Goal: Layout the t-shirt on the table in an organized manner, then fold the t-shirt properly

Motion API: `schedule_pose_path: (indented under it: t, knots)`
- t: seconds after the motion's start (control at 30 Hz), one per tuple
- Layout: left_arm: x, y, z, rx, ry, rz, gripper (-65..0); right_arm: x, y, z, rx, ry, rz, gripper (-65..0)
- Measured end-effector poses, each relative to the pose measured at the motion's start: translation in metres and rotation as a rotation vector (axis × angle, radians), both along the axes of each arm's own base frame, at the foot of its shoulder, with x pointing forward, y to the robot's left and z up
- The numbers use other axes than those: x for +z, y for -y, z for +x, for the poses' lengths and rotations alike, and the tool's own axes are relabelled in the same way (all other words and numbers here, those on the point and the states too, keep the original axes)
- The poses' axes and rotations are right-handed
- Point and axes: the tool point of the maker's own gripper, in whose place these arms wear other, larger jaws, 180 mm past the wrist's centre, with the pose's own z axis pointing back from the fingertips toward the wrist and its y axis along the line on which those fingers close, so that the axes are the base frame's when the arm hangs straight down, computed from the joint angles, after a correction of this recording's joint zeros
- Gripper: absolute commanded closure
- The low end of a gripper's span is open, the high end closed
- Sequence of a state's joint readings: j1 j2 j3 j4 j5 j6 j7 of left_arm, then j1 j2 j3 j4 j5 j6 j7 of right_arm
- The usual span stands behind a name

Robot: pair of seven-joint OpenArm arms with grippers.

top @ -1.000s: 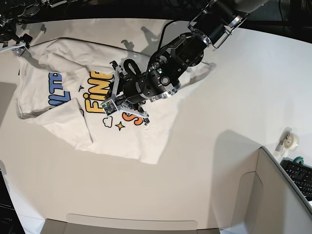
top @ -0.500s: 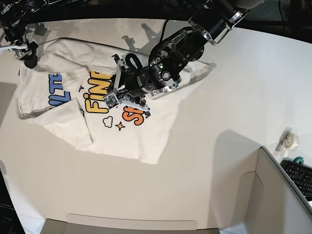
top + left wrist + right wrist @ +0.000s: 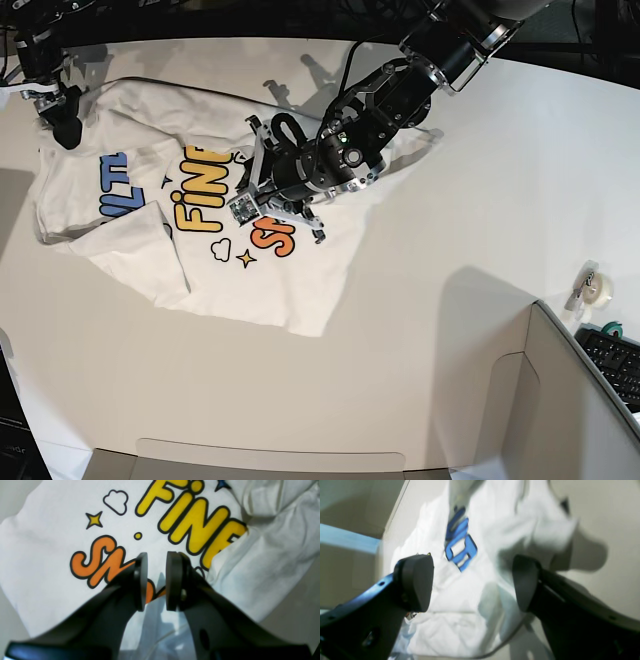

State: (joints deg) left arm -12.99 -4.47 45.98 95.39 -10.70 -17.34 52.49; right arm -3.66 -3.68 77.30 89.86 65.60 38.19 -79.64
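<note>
The white t-shirt (image 3: 270, 290) lies rumpled on the table (image 3: 450, 200), print up, with one flap folded over its lower left part. My left gripper (image 3: 300, 225) hovers over the orange and yellow letters. In the left wrist view the left gripper (image 3: 157, 555) shows a narrow gap with nothing in it, above the t-shirt (image 3: 37, 567). My right gripper (image 3: 60, 118) is at the shirt's far left corner. In its wrist view the right gripper (image 3: 471, 565) stands wide open and empty over the blue letters of the t-shirt (image 3: 460, 610).
A grey cardboard box (image 3: 560, 400) fills the near right corner. Beside it sit a tape roll (image 3: 597, 288) and a keyboard (image 3: 615, 360). Bare table (image 3: 607, 517) lies beyond the shirt's edge.
The left arm has drifted to the right over the print, jaws unchanged. The right gripper has come further in at the top left, onto the shirt's corner.
</note>
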Motion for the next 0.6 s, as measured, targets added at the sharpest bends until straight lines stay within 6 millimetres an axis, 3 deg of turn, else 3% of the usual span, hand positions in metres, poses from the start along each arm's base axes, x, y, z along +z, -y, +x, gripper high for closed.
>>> schedule_pose_path:
  t: [0.03,0.17,0.37,0.6]
  knots:
    - [0.0,0.0,0.0,-0.001,0.0,-0.001,-12.9,-0.011,-0.002,-0.002,-0.006,-0.013,0.042,-48.6]
    - [-0.002,-0.003,0.0,0.0,-0.001,0.007,-12.9,-0.02,0.012,-0.01,-0.106,0.073,0.141,-48.6]
    - [-0.005,-0.01,0.001,0.004,0.001,0.025,-12.9,-0.019,0.041,-0.017,-0.189,0.163,0.169,-48.6]
    - [-0.005,-0.01,0.001,0.004,0.0,0.025,-12.9,-0.012,0.05,-0.022,-0.213,0.203,0.17,-48.6]
